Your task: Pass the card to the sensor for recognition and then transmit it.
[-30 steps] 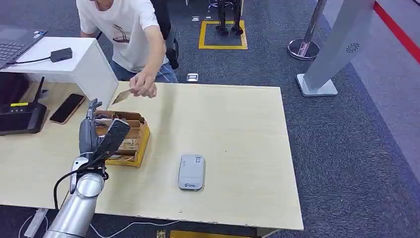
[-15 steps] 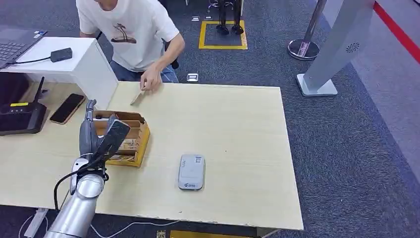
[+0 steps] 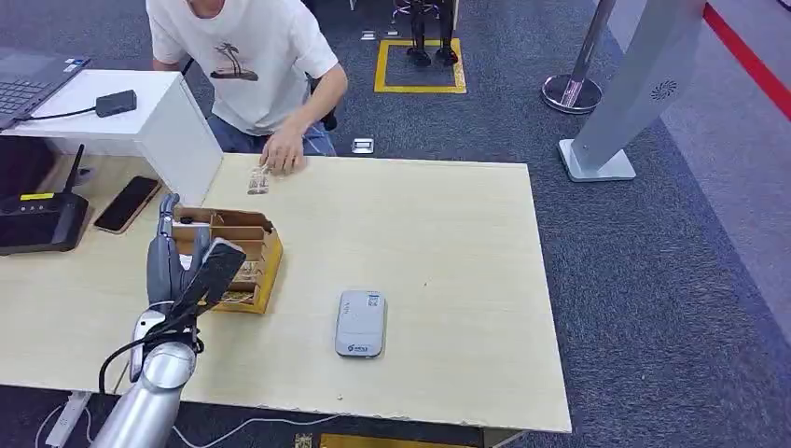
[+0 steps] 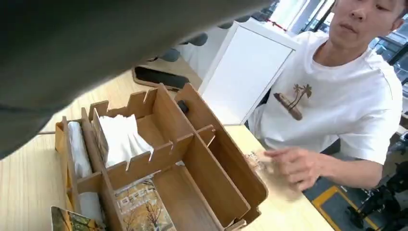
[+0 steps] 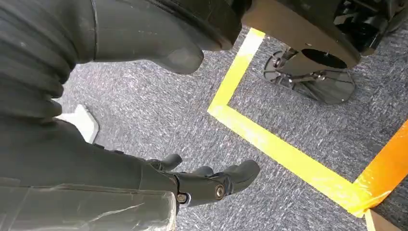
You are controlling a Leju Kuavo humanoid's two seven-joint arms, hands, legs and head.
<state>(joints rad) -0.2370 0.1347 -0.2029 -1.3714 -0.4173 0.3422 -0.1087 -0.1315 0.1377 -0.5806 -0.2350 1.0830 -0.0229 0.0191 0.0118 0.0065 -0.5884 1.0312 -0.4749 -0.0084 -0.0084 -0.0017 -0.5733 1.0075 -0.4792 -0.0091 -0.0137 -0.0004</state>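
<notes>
A small card [image 3: 258, 180] lies flat at the far edge of the table [image 3: 438, 243], just under a person's hand [image 3: 283, 152]. The grey card sensor [image 3: 360, 323] sits near the table's middle front. My left hand [image 3: 187, 266] hovers over the near left side of a wooden organizer box [image 3: 266, 252], fingers spread and holding nothing. In the left wrist view the box [image 4: 192, 159] holds picture cards [image 4: 142, 209] and white paper, with the person's hand [image 4: 293, 166] beyond it. My right hand [image 5: 211, 183] hangs over the carpet, fingers apart and empty.
A phone [image 3: 127, 203] and a black router [image 3: 37, 219] lie at the table's left. A white stand [image 3: 140, 117] with a laptop [image 3: 23, 84] is behind them. The person in a white shirt [image 3: 242, 56] sits at the far side.
The person moved the card from above the box to the table's far edge and laid it flat. My left hand drew back slightly toward me.
</notes>
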